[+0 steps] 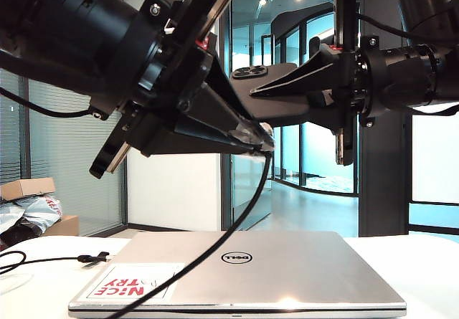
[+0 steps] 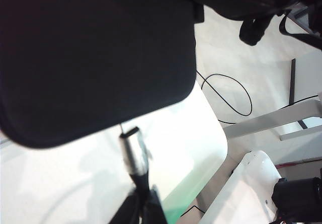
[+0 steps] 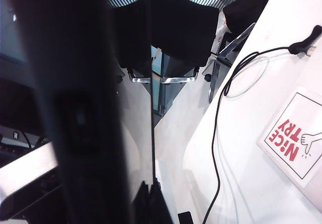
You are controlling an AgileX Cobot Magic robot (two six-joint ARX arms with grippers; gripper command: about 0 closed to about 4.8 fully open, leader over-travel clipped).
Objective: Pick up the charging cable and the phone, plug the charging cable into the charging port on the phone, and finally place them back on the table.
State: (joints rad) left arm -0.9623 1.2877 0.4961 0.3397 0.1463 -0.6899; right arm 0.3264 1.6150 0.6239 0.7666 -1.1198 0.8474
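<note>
White table [image 1: 423, 262], glass-walled office behind. We count one left gripper [image 1: 254, 138] clamped on the charging cable [image 1: 215, 244] plug, tip just beside one phone [image 1: 269, 93] pinched in the right gripper [image 1: 262, 89]; one laptop [image 1: 287, 269] with one sticker [image 1: 133, 282] beneath.

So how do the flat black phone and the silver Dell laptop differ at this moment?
The flat black matte phone is held in the air, clamped in the right gripper; the silver Dell laptop lies closed on the white table. The phone is far smaller and plain dark; the laptop bears a red-lettered sticker. The left gripper holds the black charging cable's silvery plug at the phone's edge. Both are flat slabs.
</note>
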